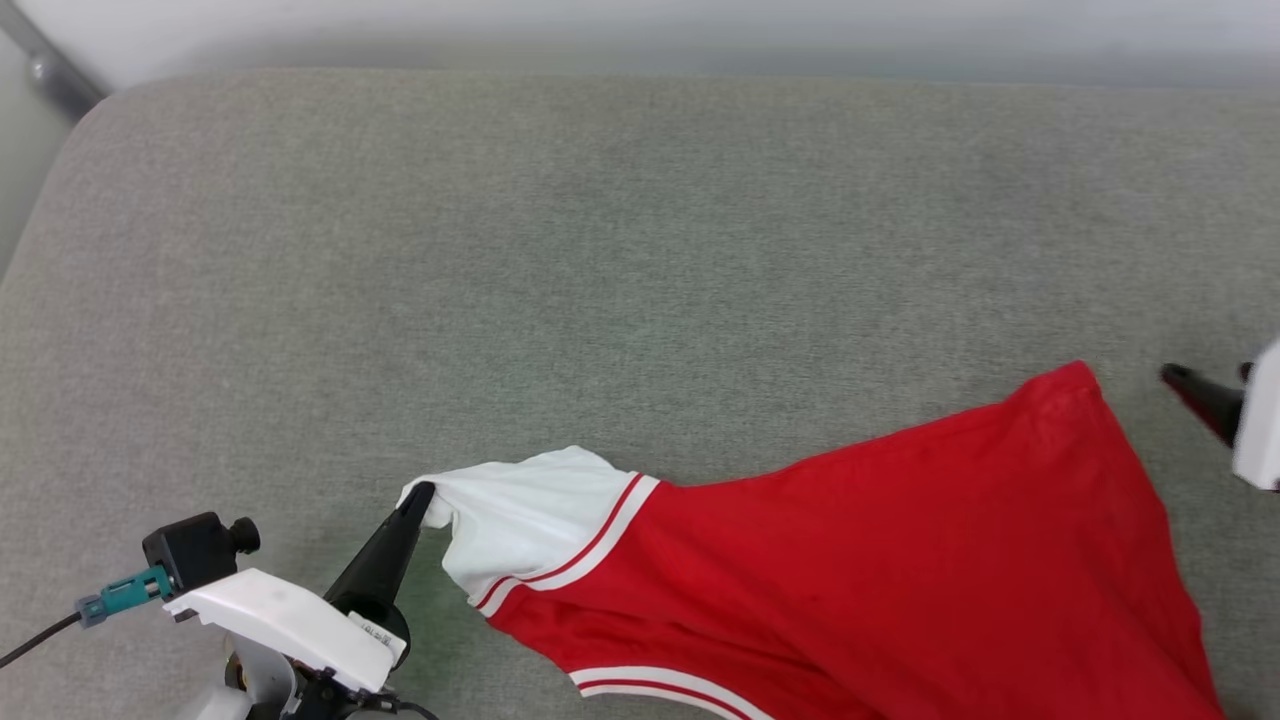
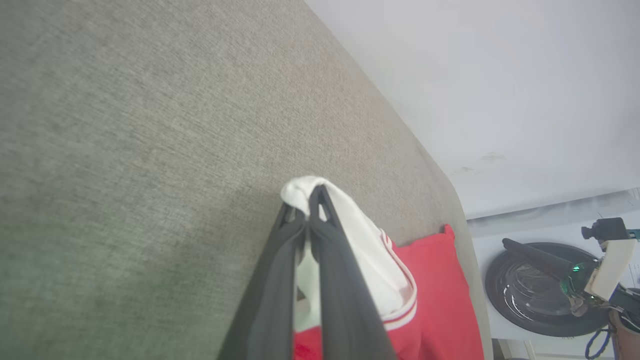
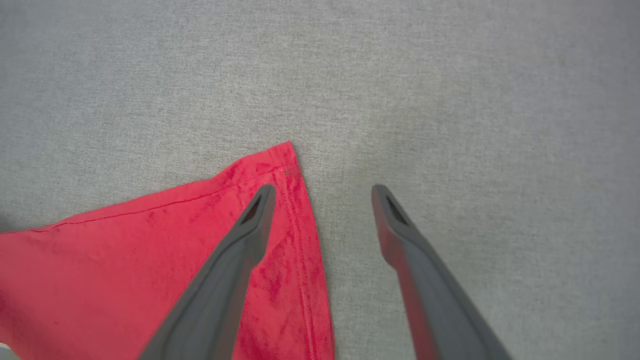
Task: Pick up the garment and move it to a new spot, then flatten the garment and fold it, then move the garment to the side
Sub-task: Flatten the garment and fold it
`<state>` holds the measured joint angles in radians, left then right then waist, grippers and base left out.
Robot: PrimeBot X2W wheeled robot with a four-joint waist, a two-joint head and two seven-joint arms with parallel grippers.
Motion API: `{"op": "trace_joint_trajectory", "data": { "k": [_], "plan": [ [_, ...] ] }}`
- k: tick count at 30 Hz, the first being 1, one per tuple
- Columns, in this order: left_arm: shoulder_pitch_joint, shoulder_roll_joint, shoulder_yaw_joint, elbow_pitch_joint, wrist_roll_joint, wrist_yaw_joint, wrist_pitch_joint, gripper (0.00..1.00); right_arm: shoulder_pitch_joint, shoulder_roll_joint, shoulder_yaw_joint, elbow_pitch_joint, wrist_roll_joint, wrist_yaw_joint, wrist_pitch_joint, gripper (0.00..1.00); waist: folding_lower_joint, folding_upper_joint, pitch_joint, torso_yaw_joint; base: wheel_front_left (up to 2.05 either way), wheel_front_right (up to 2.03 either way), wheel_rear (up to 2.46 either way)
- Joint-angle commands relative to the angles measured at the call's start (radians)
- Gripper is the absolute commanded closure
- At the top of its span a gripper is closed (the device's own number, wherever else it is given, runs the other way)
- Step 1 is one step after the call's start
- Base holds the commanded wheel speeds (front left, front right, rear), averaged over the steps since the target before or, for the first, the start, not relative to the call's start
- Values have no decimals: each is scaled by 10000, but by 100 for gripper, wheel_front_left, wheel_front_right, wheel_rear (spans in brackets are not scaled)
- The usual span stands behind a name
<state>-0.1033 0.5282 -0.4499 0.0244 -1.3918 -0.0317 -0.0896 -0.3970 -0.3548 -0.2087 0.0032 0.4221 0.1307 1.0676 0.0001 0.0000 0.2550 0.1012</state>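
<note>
The garment (image 1: 860, 540), red with a white sleeve and red-white striped trim, lies stretched across the near right of the grey cushion. My left gripper (image 1: 422, 494) is shut on the tip of the white sleeve (image 2: 350, 220), pinching the cloth between its dark fingers (image 2: 320, 235). At the right edge of the head view my right gripper (image 1: 1200, 385) stands off the red hem corner (image 1: 1075, 385). In the right wrist view that gripper (image 3: 322, 192) is open above the cushion; one finger is over the corner of the garment (image 3: 280, 165), the other over bare fabric, holding nothing.
The grey cushion (image 1: 600, 250) stretches wide behind and left of the garment. Its far edge meets a pale wall (image 1: 700, 30). In the left wrist view, beyond the cushion's end, a round dark washer door (image 2: 535, 295) stands.
</note>
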Motion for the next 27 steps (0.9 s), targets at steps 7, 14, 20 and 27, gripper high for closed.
{"op": "trace_joint_trajectory", "data": {
  "k": [7,14,20,27],
  "plan": [
    [-416,-15,-17,320,90,-194,113,100,-1084,468,1421,2100,-774,-4,-498,0,-1,0,303,397,0,0,0],
    [-508,-74,-53,482,102,-261,143,100,-1278,340,2112,3431,-972,-4,-971,0,-1,0,353,458,0,0,0],
    [-669,-71,-88,565,157,-308,204,100,-1318,496,2667,4576,-625,-2,-1438,0,-1,0,413,444,0,0,0],
    [-790,-198,-167,686,185,-249,251,100,-1522,918,3217,5917,-127,13,-1918,67,-1,0,327,462,0,0,0]
  ]
}}
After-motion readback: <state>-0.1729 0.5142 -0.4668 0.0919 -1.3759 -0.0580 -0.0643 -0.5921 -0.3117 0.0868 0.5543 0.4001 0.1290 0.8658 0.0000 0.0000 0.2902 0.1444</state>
